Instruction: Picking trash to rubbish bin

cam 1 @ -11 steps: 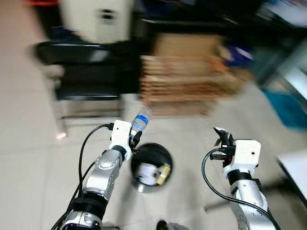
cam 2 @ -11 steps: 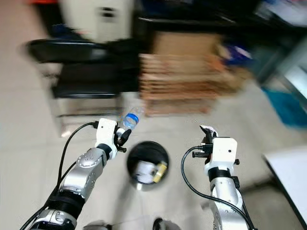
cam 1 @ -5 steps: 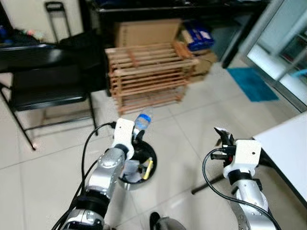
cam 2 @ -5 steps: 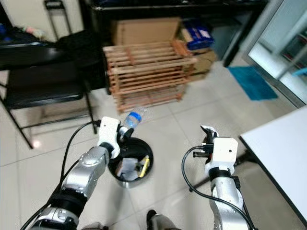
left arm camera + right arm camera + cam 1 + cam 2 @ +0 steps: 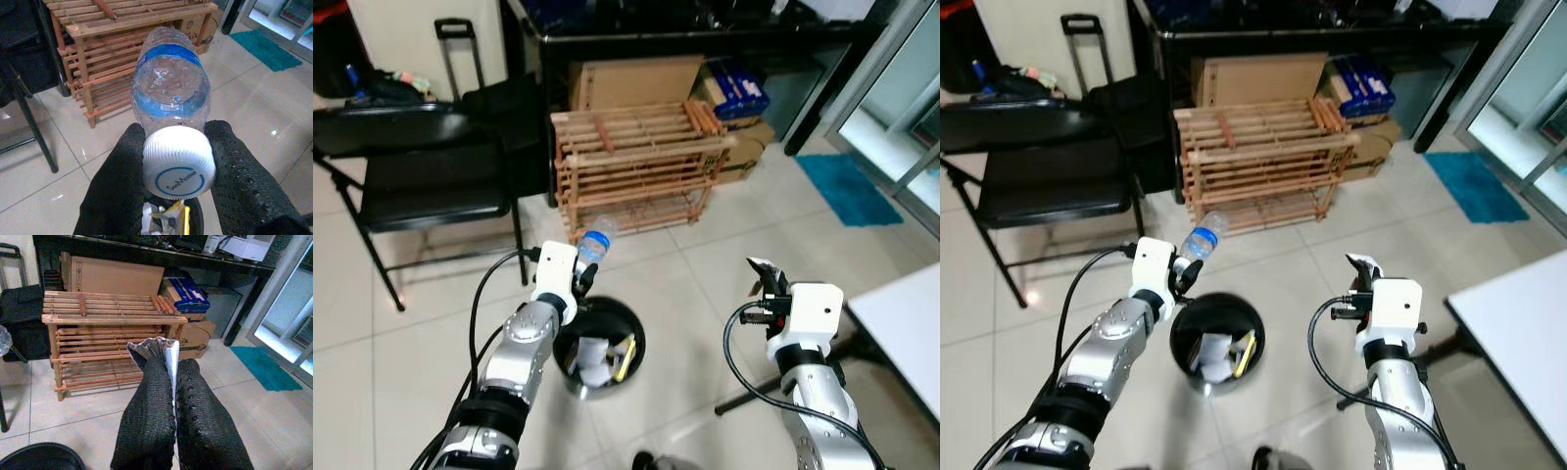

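Your left gripper point(image 5: 584, 277) is clamped on the capped end of a clear plastic bottle point(image 5: 596, 241) with a blue label, its body pointing up and away toward the wooden rack point(image 5: 636, 162). The black rubbish bin point(image 5: 599, 346) sits on the tiled floor just below and near of that gripper, with crumpled paper and a yellow piece already inside. Compared with half a second ago, your view has swung, so the bin now lies a little right of the left forearm, and the black folding chair point(image 5: 421, 176) at far left is partly visible. The bottle is still held, not dropped. Your right gripper point(image 5: 766, 288) stays raised at the right, fingers pinched shut on a crumpled silvery wrapper point(image 5: 159, 351), near the white table point(image 5: 911, 328) corner.
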Available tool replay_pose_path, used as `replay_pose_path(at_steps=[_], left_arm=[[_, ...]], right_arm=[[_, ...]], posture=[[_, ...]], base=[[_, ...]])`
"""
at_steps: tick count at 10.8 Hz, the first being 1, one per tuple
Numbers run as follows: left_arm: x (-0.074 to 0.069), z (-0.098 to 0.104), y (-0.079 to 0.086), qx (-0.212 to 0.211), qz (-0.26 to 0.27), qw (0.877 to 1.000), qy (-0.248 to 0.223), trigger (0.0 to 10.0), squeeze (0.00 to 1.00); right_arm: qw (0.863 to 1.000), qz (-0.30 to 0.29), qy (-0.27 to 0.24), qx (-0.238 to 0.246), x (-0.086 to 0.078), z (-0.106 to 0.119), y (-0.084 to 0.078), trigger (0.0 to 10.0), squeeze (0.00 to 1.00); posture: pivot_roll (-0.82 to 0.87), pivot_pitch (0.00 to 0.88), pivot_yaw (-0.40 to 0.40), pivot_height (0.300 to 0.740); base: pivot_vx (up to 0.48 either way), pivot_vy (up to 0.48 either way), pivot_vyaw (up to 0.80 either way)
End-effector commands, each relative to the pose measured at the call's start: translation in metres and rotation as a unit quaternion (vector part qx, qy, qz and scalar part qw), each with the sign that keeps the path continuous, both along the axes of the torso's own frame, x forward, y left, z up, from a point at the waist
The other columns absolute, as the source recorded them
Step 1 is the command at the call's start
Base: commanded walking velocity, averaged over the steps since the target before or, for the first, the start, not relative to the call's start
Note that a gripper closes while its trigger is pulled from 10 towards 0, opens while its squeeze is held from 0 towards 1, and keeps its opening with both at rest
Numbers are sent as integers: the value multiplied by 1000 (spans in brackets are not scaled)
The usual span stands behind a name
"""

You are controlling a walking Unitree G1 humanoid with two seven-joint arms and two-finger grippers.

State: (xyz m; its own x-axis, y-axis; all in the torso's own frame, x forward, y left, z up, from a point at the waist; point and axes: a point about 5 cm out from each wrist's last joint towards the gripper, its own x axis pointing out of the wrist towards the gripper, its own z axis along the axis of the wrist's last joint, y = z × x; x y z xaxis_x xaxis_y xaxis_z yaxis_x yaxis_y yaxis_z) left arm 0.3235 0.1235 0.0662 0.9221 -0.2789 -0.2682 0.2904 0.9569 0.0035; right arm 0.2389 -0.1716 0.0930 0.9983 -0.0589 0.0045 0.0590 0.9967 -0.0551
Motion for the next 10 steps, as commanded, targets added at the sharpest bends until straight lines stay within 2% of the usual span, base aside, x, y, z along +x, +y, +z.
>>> replay_pose_path(at_steps=[1, 3, 4, 10], left_arm=[[0, -2, -3, 2, -3, 1000, 4, 10000, 0], [0, -3, -3, 4, -4, 1000, 3, 10000, 0], [0, -1, -4, 4, -7, 1000, -7, 10000, 0], [-6, -9, -3, 1, -13, 1000, 14, 10000, 0]], right_arm=[[1000, -6, 0, -8, 0, 0, -5, 10000, 0], [1000, -6, 0, -10, 0, 0, -5, 10000, 0], [1000, -6, 0, -10, 0, -1, -5, 10000, 0], [1000, -5, 0, -5, -1, -1, -3, 10000, 0]], posture=[[226, 136, -124, 740], [226, 135, -122, 740], [225, 135, -122, 740], [231, 144, -119, 740]], base=[[472, 0, 0], [362, 0, 0], [0, 0, 0], [0, 0, 0]])
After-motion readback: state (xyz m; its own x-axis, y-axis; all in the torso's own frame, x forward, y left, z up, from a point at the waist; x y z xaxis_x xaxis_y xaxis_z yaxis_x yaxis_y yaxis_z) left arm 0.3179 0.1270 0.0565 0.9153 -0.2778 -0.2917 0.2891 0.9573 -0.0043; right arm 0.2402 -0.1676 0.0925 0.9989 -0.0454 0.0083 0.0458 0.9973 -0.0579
